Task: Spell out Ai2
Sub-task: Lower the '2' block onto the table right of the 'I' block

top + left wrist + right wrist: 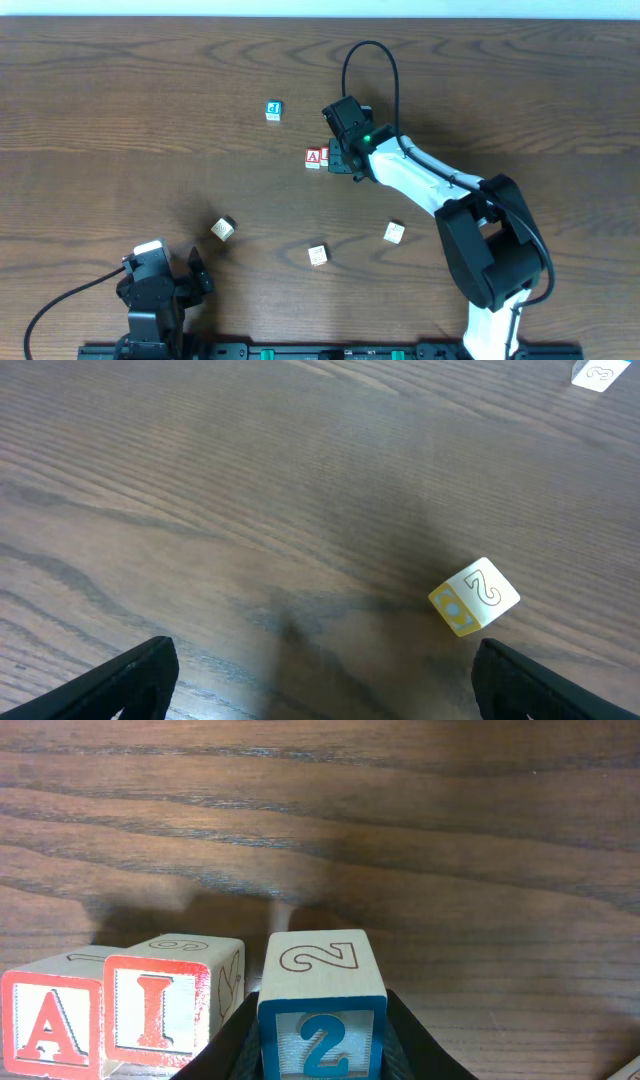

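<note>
right hand point(325, 1052) is clamping the blue 2 block point(322, 1010), just right of the i block point(160, 1010) with a narrow gap showing. a block point(48, 1025) is sitting tight against the i. spelling is looking nearly done, with only nudge-in and release remaining. left hand point(330, 680) is idling wide open. dark wood-grain bench point(450, 840); the room is barely showing.

Table point(120, 100): matt wood grain; 2 block point(322, 1005) wooden, prob. painted faces.
</note>
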`<state>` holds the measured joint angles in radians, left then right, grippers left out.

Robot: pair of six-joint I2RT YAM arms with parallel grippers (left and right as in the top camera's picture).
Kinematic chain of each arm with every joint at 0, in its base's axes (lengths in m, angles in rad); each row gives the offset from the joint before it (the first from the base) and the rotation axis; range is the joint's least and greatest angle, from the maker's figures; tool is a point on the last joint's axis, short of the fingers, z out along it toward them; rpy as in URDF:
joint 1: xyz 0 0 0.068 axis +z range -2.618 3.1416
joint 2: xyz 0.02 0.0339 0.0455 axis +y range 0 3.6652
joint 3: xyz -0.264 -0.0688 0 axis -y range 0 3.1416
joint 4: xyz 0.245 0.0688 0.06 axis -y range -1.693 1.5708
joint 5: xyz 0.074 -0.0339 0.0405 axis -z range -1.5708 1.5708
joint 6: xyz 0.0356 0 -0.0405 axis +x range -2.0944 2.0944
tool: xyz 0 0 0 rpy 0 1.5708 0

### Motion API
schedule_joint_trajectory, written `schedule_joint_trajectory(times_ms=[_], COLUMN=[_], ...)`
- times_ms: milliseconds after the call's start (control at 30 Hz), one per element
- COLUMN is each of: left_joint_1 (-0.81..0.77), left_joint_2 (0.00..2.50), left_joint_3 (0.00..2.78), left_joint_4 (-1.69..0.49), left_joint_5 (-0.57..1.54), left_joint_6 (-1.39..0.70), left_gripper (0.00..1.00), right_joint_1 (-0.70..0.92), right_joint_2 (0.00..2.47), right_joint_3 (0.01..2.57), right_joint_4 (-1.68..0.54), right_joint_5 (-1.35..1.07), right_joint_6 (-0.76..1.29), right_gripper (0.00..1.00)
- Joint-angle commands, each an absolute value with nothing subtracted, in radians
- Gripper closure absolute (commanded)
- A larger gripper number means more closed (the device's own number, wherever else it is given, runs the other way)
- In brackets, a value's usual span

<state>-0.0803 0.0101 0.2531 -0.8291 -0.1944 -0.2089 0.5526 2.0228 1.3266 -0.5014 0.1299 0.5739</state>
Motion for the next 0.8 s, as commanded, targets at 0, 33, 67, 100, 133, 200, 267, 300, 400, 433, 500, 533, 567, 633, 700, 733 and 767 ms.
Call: schedule_joint_trajectory(times_ms=[0,33,67,100,133,200,267,300,400,433,500,533,567,633,700,733,767], left_joint_1=[-0.077,-0.077,-0.077,-0.077,-0.077,-0.077,-0.077,-0.077,-0.077,-0.077,-0.077,-0.077,-0.077,-0.077,-0.077,-0.077,-0.077], left_joint_2=[0.004,0.004,0.004,0.004,0.004,0.004,0.004,0.004,0.004,0.004,0.004,0.004,0.004,0.004,0.004,0.004,0.004], left_joint_3=[0.248,0.249,0.249,0.249,0.249,0.249,0.249,0.249,0.249,0.249,0.249,0.249,0.249,0.249,0.248,0.249,0.249], left_joint_4=[-0.864,-0.864,-0.864,-0.864,-0.864,-0.864,-0.864,-0.864,-0.864,-0.864,-0.864,-0.864,-0.864,-0.864,-0.864,-0.864,-0.864], left_joint_5=[-0.213,-0.213,-0.213,-0.213,-0.213,-0.213,-0.213,-0.213,-0.213,-0.213,-0.213,-0.213,-0.213,-0.213,-0.213,-0.213,-0.213], left_joint_6=[-0.202,-0.202,-0.202,-0.202,-0.202,-0.202,-0.202,-0.202,-0.202,-0.202,-0.202,-0.202,-0.202,-0.202,-0.202,-0.202,-0.202], left_gripper=[0.05,0.05,0.05,0.05,0.05,0.05,0.05,0.05,0.05,0.05,0.05,0.05,0.05,0.05,0.05,0.05,0.05], right_joint_1=[0.570,0.571,0.571,0.571,0.571,0.571,0.571,0.571,0.571,0.571,0.571,0.571,0.571,0.571,0.571,0.571,0.571], right_joint_2=[2.048,2.048,2.048,2.048,2.048,2.048,2.048,2.048,2.048,2.048,2.048,2.048,2.048,2.048,2.048,2.048,2.048], right_joint_3=[1.317,1.317,1.317,1.317,1.317,1.317,1.317,1.317,1.317,1.317,1.317,1.317,1.317,1.317,1.317,1.317,1.317], right_joint_4=[-0.519,-0.518,-0.518,-0.518,-0.518,-0.518,-0.517,-0.516,-0.515,-0.513,-0.508,-0.505,-0.501,-0.495,-0.489,-0.486,-0.485], right_joint_5=[0.120,0.122,0.123,0.123,0.123,0.123,0.123,0.123,0.123,0.124,0.125,0.128,0.131,0.135,0.135,0.135,0.135], right_joint_6=[0.590,0.590,0.590,0.590,0.590,0.590,0.590,0.590,0.590,0.590,0.590,0.590,0.590,0.590,0.589,0.589,0.589], right_gripper=[0.97,0.96,0.96,0.96,0.96,0.90,0.83,0.81,0.72,0.71,0.69,0.68,0.66,0.63,0.62,0.62,0.62])
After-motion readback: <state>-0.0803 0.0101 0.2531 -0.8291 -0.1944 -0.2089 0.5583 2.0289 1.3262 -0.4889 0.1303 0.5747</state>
